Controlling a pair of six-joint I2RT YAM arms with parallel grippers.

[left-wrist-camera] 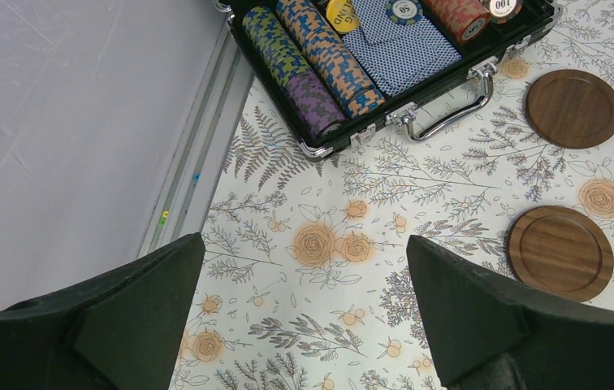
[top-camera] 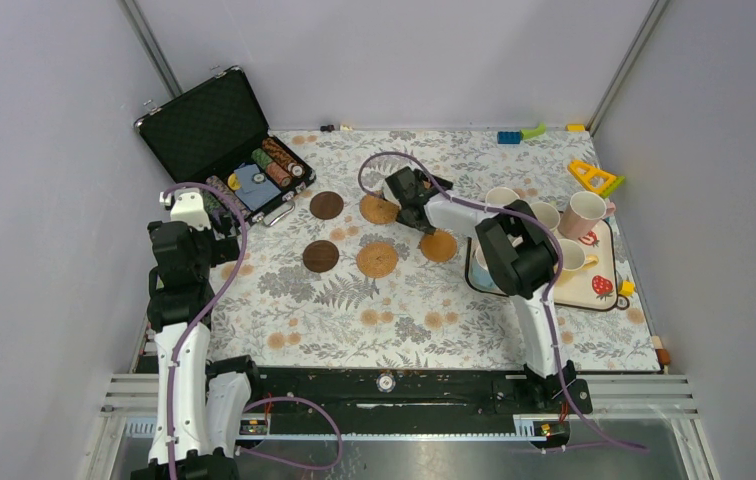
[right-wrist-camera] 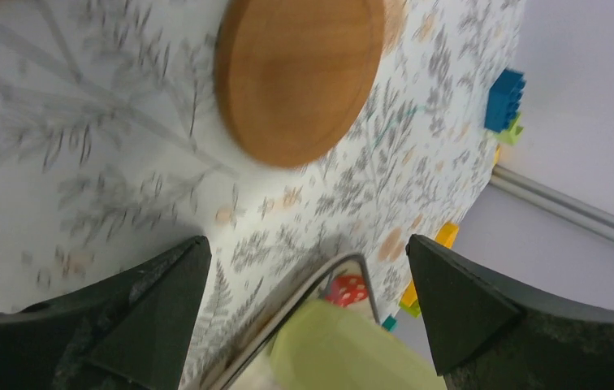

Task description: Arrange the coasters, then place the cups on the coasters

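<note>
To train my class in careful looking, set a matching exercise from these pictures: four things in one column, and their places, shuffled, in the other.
Things:
1 poker chip case
2 dark brown coasters
3 yellow mug
4 blue brick

Places:
A on the strawberry tray
B at the far edge of the table
C far left corner, lid open
D just left of the tan coasters

Pairs: 1-C, 2-D, 3-A, 4-B

case (top-camera: 222,148) far left, tray (top-camera: 582,292) right, front free
</note>
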